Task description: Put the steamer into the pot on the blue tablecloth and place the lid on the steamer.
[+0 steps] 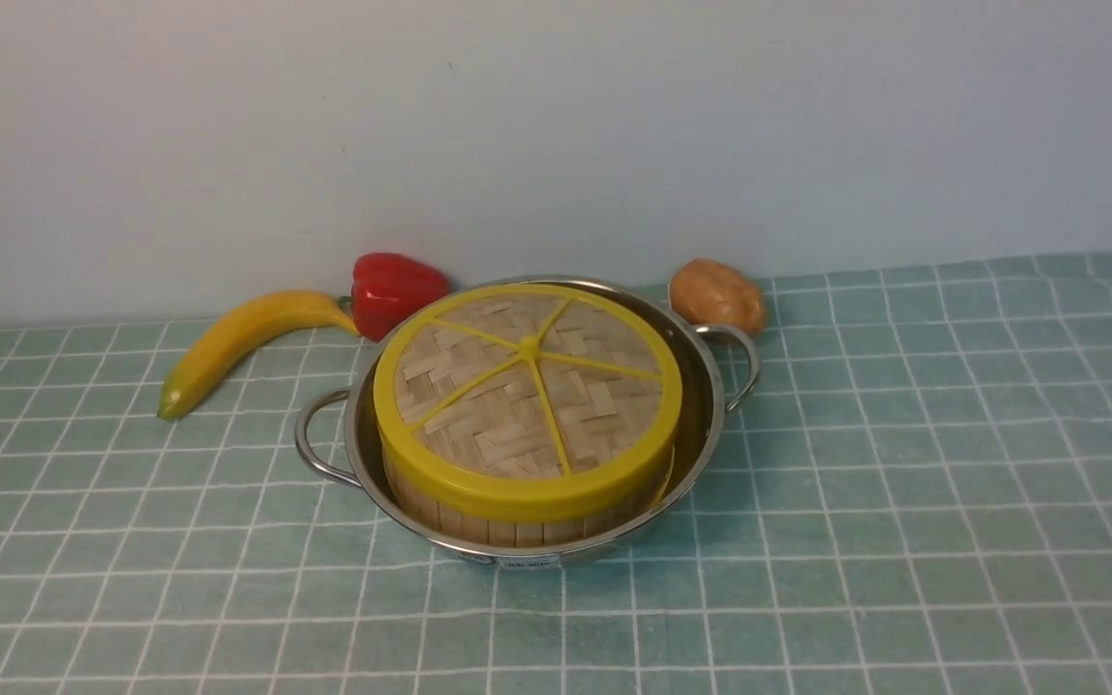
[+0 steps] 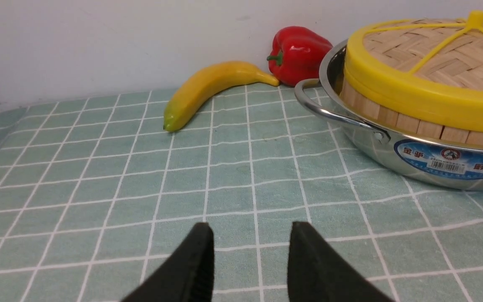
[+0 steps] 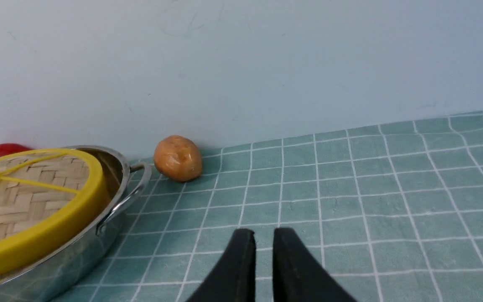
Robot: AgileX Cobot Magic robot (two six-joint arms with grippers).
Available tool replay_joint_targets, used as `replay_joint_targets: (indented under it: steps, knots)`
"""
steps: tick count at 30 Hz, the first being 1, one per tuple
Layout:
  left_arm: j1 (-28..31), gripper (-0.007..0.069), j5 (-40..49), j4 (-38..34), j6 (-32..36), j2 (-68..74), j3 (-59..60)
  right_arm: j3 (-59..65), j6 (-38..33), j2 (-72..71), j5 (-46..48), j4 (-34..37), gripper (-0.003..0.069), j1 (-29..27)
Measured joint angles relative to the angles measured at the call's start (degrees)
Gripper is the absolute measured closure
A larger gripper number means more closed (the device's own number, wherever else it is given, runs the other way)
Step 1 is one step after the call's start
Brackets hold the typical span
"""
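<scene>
The wide shiny stainless-steel pot w/ two looped wire handles is sitting on the pale teal-blue tablecloth w/ a white grid, and I'm placing everything else relative to that pot. The round bamboo steamer w/ its upright wooden-slat wall is standing inside the pot, leaning slightly toward the pot's left handle. The flat woven-bamboo lid w/ yellow rim and five yellow spokes is lying on top of the steamer, covering it, so I can't see what's inside. Behind the pot, by the wall, a red bell pepper is sitting just beside the pot's far-left rim, and a yellow banana is lying further left of the pepper, tip touching or nearly touching it. A brownish potato-like lump is resting just behind the pot's right handle. My left gripper is hovering over bare cloth left of the pot, black fingers spread apart, grasping nothing. My right gripper is hanging over cloth right of the pot, fingers parted only by a narrow gap, nothing between them.
</scene>
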Motion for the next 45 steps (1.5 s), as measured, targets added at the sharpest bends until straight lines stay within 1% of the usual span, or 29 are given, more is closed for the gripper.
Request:
replay_joint_targets:
  steps: [3,7,9,12,19,45]
  knots:
    - [0.0,0.0382,0.0,0.0,0.0,0.0,0.0,3.4,0.0,-4.9,0.1,-0.3,0.0558,0.0]
    - [0.0,0.0382,0.0,0.0,0.0,0.0,0.0,5.2,0.0,-8.8,1.1,-3.3,0.0543,0.0]
    - [0.0,0.0382,0.0,0.0,0.0,0.0,0.0,5.2,-0.1,-11.2,3.9,-5.7,0.0534,0.0]
    - [0.0,0.0382,0.0,0.0,0.0,0.0,0.0,5.2,-0.1,-12.3,7.6,-7.2,0.0526,0.0]
    - [0.0,0.0382,0.0,0.0,0.0,0.0,0.0,5.3,-0.1,-12.3,8.9,-7.4,0.0506,0.0]
    - [0.0,0.0382,0.0,0.0,0.0,0.0,0.0,5.3,-0.1,-12.3,8.9,-7.6,0.0434,0.0]
